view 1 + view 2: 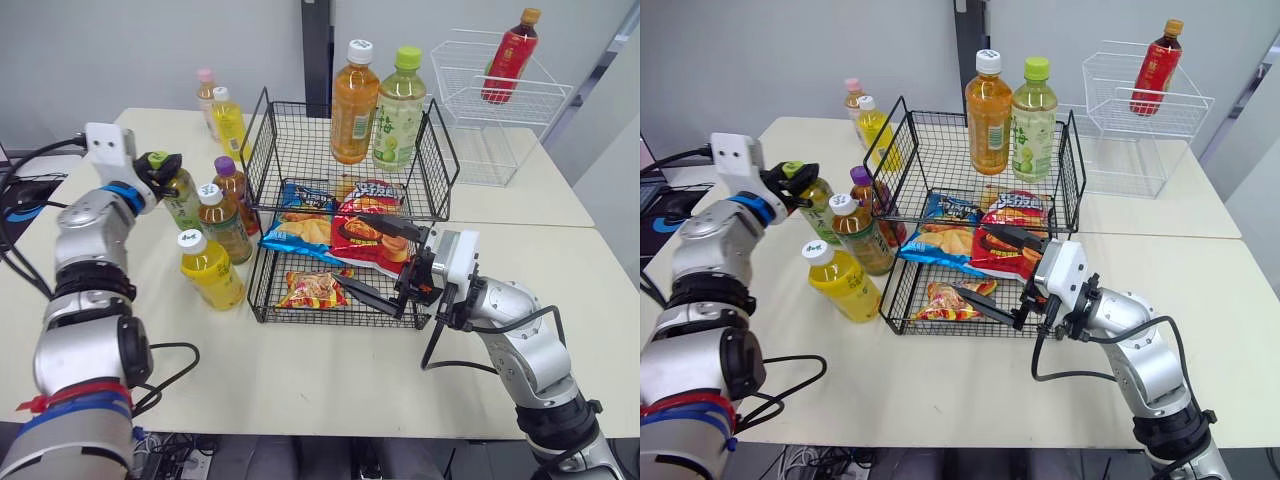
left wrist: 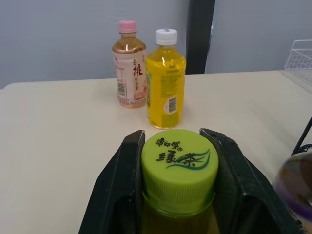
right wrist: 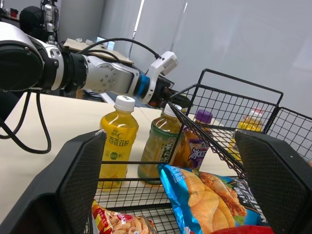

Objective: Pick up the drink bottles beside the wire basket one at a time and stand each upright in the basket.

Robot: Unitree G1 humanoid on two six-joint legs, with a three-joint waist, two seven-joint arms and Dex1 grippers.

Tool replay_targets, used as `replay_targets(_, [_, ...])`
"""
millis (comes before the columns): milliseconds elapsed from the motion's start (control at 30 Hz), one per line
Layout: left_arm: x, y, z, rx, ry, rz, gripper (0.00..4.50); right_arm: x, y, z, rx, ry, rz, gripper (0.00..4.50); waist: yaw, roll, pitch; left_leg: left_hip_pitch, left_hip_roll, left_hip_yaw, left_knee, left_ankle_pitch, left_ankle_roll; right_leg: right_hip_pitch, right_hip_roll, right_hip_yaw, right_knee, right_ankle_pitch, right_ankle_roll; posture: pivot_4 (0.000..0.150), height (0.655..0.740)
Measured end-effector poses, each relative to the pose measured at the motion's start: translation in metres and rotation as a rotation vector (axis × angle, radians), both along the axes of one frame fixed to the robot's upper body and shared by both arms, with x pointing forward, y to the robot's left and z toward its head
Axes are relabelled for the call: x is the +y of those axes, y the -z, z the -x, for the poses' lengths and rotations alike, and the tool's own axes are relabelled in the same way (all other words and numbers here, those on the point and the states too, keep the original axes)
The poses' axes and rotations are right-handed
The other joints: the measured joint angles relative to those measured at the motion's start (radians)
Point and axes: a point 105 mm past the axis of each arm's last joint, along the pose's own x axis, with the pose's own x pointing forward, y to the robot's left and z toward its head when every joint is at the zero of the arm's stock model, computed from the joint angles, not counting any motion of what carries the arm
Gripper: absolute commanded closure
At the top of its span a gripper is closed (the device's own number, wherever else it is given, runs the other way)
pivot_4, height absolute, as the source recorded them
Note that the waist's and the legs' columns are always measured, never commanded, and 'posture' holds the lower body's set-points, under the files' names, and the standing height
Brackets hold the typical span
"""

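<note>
Left gripper [image 1: 160, 164] clamps the cap of a green-capped bottle [image 1: 182, 198] near the table's [image 1: 300, 380] left edge, beside the wire basket [image 1: 441, 150]; right gripper [image 1: 354, 250] gapes wide at the basket's front.

L arm [image 1: 88, 250]: silver-grey rounded shells, black rings at joints. White boxy wrist block [image 1: 108, 143], 2 small dark holes in it. Blue band [image 1: 122, 195] just behind block; red + blue bands [image 1: 72, 402] far behind block, at upper arm. Black cables [image 1: 190, 352] hang off arm. R arm [image 1: 525, 350]: same silver shells, white R block [image 1: 462, 255], black R cable [image 1: 432, 347] loop. L gripper [image 2: 178, 146], R gripper [image 3: 170, 139]: black wedge fingers; R pads [image 3: 80, 180] w/ fine grid texture.
</note>
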Motion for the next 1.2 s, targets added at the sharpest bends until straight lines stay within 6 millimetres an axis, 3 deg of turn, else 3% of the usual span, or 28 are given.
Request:
replay_targets(133, [0.004, -0.058, 0.023, -0.115, 0.056, -0.038, 3.15, -0.004, -0.006, 0.002, -0.023, 0.022, -0.019, 0.0, 0.003, -0.004, 0.002, -0.002, 0.0, 0.0, 0.001, 0.001, -0.002, -0.001, 0.0, 0.0, 0.0, 0.0, 0.0, 0.15, 0.74])
replay_targets(300, [-0.022, -0.129, 0.045, -0.25, 0.188, -0.045, 3.15, -0.005, -0.02, 0.006, -0.094, 0.063, -0.078, 0.0, 0.016, -0.004, 0.002, -0.001, -0.001, -0.002, 0.003, 0.001, -0.002, 0.001, 0.0, -0.001, 0.0, 0.0, 0.0, 0.15, 0.74])
replay_targets(400, [-0.047, -0.165, 0.054, -0.31, 0.286, -0.04, 3.15, -0.006, -0.023, 0.003, -0.104, 0.104, -0.103, 0.0, 0.018, -0.004, 0.002, -0.001, -0.001, -0.003, 0.005, 0.001, -0.002, 0.002, 0.0, -0.001, 0.0, 0.0, 0.001, 0.15, 0.74])
replay_targets(500, [-0.084, -0.196, 0.058, -0.358, 0.413, -0.057, 3.15, -0.006, -0.026, 0.002, -0.117, 0.131, -0.116, 0.0, 0.019, -0.004, 0.002, -0.001, -0.001, -0.003, 0.005, 0.001, -0.001, 0.003, 0.0, -0.001, 0.0, 0.0, 0.001, 0.15, 0.74])
replay_targets(633, [-0.137, -0.224, 0.057, -0.384, 0.569, -0.093, 3.15, -0.007, -0.03, 0.002, -0.133, 0.162, -0.131, 0.0, 0.015, -0.003, 0.002, -0.001, -0.001, -0.002, 0.005, 0.001, -0.002, 0.002, 0.0, 0.0, 0.0, 0.0, 0.001, 0.15, 0.74])
replay_targets(733, [-0.166, -0.227, 0.048, -0.369, 0.649, -0.104, 3.15, -0.008, -0.032, 0.001, -0.142, 0.19, -0.145, 0.0, 0.01, -0.002, 0.003, 0.0, -0.001, -0.001, 0.005, 0.001, -0.002, 0.002, 0.0, 0.0, 0.001, 0.0, 0.001, 0.15, 0.74])
replay_targets(833, [-0.191, -0.211, 0.035, -0.312, 0.724, -0.11, 3.15, -0.009, -0.033, -0.001, -0.149, 0.219, -0.152, 0.0, 0.002, 0.002, 0.006, 0.001, -0.001, 0.0, 0.005, 0.001, -0.002, 0.002, 0.0, 0.002, 0.002, 0.0, 0.001, 0.15, 0.74])
replay_targets(1000, [-0.198, -0.178, 0.01, -0.198, 0.708, -0.112, 3.15, -0.011, -0.034, -0.001, -0.16, 0.266, -0.158, 0.0, -0.014, 0.003, 0.007, -0.001, -0.001, 0.002, 0.005, 0.001, -0.002, -0.004, 0.001, 0.005, 0.007, 0.0, 0.001, 0.15, 0.74])
replay_targets(1200, [-0.198, -0.153, -0.006, -0.122, 0.678, -0.111, 3.15, -0.014, -0.029, 0.001, -0.141, 0.3, -0.155, 0.0, -0.016, 0.003, 0.007, -0.004, -0.001, 0.003, 0.006, 0.002, -0.002, -0.008, 0.001, 0.006, 0.009, 0.0, 0.001, 0.15, 0.74])
